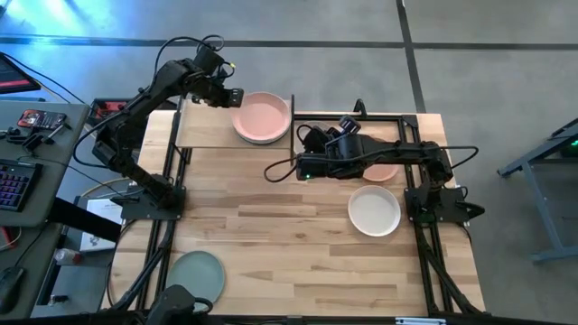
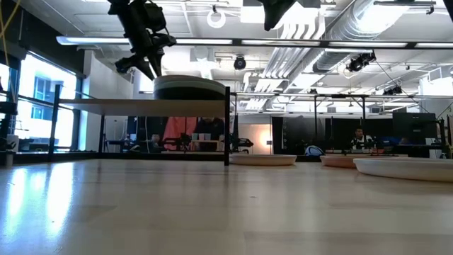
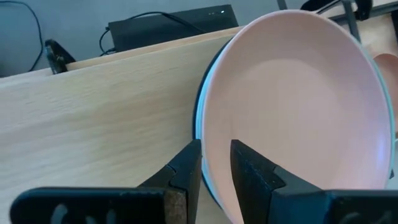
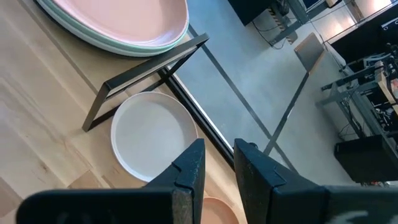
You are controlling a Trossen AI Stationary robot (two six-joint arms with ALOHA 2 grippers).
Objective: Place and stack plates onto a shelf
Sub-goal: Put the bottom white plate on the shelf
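A pink plate [image 1: 263,115] [image 3: 298,106] tops a stack of plates [image 2: 189,86] on the right half of the pale wood shelf [image 1: 206,131] [image 3: 106,118]. Pale and dark rims show under it. My left gripper [image 1: 230,96] [image 3: 216,165] is at the stack's left edge, part open at the pink plate's rim. My right gripper [image 1: 309,141] [image 4: 219,162] hovers high beside the shelf's right end, part open and empty. Below it a white plate [image 4: 152,134] [image 2: 262,159] lies flat on the table. My left gripper is at the pink plate's rim [image 3: 210,155] on the side facing the shelf's bare half. One finger [image 3: 249,177] lies over the plate's inside and the other [image 3: 186,171] outside the edge. The fingers slant down from the table's left. The plate rests flat on the stack.
A terracotta plate [image 1: 384,172] [image 2: 340,161] lies under my right arm, another white plate [image 1: 374,209] nearer the near right, and a sage green plate [image 1: 194,275] at the near left corner. The shelf's black metal upright [image 4: 149,71] stands beside the stack. The shelf's left half is bare board.
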